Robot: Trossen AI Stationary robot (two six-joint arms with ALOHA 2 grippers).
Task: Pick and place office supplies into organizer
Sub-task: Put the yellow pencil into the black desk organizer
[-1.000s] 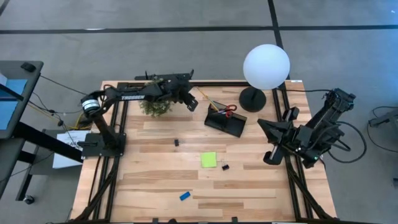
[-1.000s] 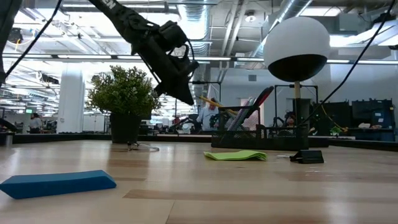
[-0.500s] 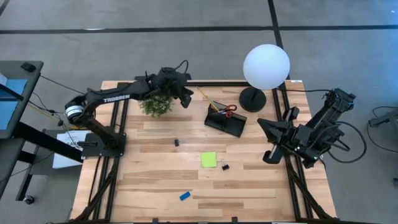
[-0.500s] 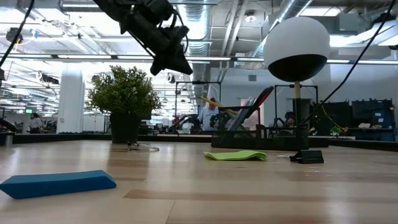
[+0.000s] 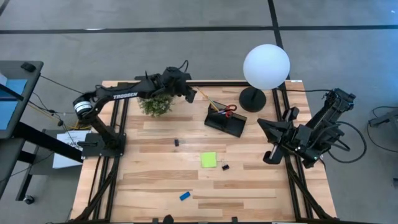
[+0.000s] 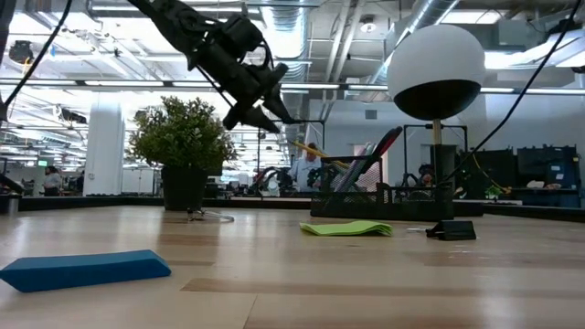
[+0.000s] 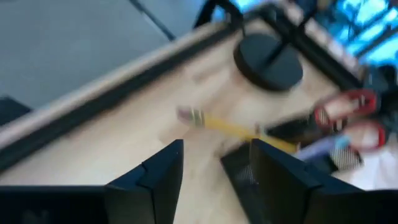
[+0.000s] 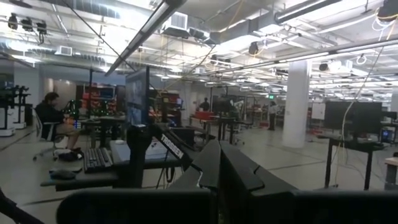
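From above, the left gripper (image 5: 189, 94) hung over the table's far edge beside the potted plant (image 5: 155, 104), with the organizer (image 5: 226, 121) at its four o'clock holding the red-handled scissors (image 5: 229, 111) and yellow pencil (image 5: 206, 98), while the sticky-note pad (image 5: 208, 160), clip (image 5: 225, 167) and blue eraser (image 5: 185, 196) lay at six o'clock of the organizer. At table height, the left gripper (image 6: 274, 108) hovered in the air at one o'clock of the plant (image 6: 182, 142), and the eraser (image 6: 84, 270) lay nearest. The left wrist view showed fingers (image 7: 163, 171) apart and empty above the pencil (image 7: 233, 127); the right wrist view showed the right gripper (image 8: 219, 163) pressed together, parked at the table's right edge.

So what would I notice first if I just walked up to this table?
Probably the big white globe lamp at the table's far edge. Next to it sits the black organizer with red scissors and a yellow pencil sticking out, and the left gripper hangs in the air by the green plant.
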